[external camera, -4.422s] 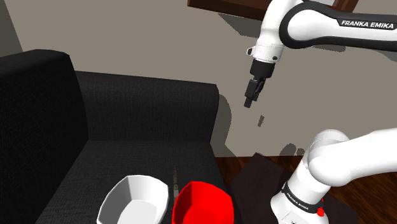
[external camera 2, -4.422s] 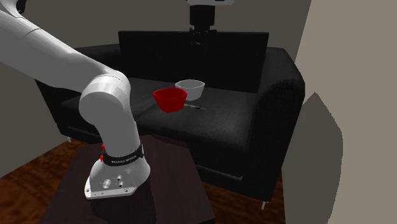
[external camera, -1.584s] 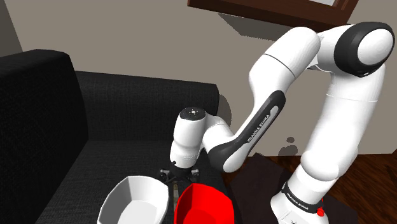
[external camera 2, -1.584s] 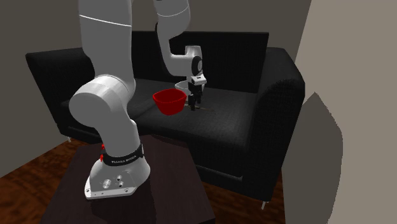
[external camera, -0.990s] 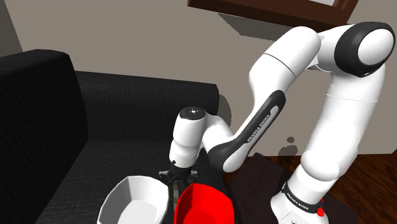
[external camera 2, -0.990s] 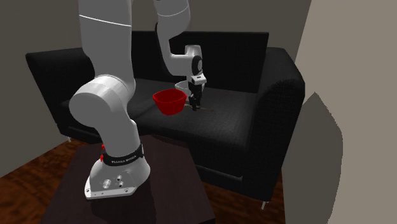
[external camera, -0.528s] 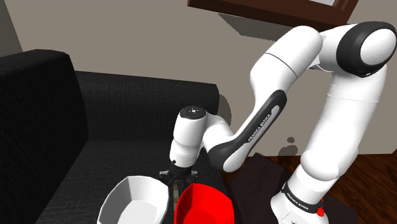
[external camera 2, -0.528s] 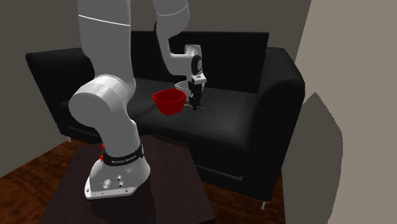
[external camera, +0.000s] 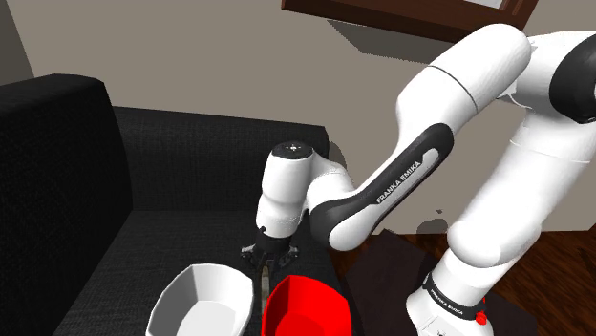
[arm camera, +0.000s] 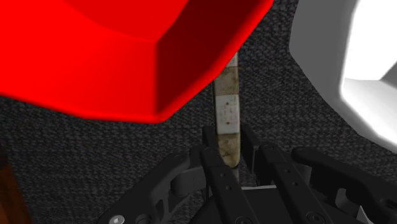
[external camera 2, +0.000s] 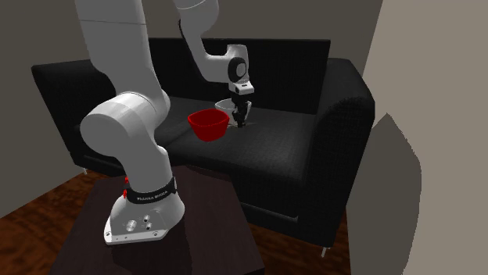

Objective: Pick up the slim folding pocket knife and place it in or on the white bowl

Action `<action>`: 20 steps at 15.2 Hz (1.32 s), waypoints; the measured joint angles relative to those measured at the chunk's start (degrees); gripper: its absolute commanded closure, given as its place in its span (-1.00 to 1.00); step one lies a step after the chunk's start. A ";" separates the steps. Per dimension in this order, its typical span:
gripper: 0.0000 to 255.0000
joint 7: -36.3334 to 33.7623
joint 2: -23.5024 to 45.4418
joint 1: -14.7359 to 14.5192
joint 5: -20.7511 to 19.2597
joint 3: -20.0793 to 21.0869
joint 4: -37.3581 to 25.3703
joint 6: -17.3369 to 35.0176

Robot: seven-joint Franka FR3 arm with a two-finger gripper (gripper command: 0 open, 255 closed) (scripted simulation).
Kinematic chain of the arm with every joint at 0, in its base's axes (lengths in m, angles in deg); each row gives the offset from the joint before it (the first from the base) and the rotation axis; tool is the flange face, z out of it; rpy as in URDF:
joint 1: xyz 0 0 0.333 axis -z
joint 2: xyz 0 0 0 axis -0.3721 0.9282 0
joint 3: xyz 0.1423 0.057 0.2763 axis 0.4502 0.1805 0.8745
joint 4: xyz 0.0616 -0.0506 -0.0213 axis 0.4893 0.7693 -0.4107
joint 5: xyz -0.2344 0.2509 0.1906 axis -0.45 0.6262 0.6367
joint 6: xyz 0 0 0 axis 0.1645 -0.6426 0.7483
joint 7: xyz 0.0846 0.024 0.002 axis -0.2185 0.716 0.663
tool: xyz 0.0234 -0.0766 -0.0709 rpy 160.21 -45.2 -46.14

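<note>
The slim pocket knife (arm camera: pixel 228 114), a mottled pale strip, lies clasped between the two black fingers of my gripper (arm camera: pixel 230 145), its far end hidden under the red bowl's rim. In the shoulder view the gripper (external camera: pixel 268 256) hangs low over the black sofa seat, with the knife (external camera: pixel 263 284) reaching down from it between the white bowl (external camera: pixel 205 298) and the red bowl (external camera: pixel 308 307). In the second exterior view the gripper (external camera 2: pixel 242 117) sits just in front of the white bowl (external camera 2: pixel 224 103). The white bowl (arm camera: pixel 366 70) is on the side of the knife opposite the red bowl (arm camera: pixel 121 51).
The red bowl (external camera 2: pixel 208 123) stands close beside the white one on the black sofa (external camera 2: pixel 297 148). The sofa's backrest (external camera: pixel 220 162) and tall armrest (external camera: pixel 53 181) border the seat. My stand (external camera 2: pixel 156 226) is on a dark box in front of the sofa.
The fingers have closed on the knife. The hand has risen a little from the seat and the upper arm has swung upward.
</note>
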 measured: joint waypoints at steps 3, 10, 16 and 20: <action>1.00 4.90 -4.32 0.55 6.80 1.10 -0.47 -2.39; 1.00 12.58 -12.35 -1.95 17.26 -1.43 -2.32 -8.76; 1.00 16.18 -17.49 -4.42 21.88 -4.78 -4.23 -14.45; 1.00 17.54 -20.06 -5.57 23.51 -6.72 -5.78 -18.10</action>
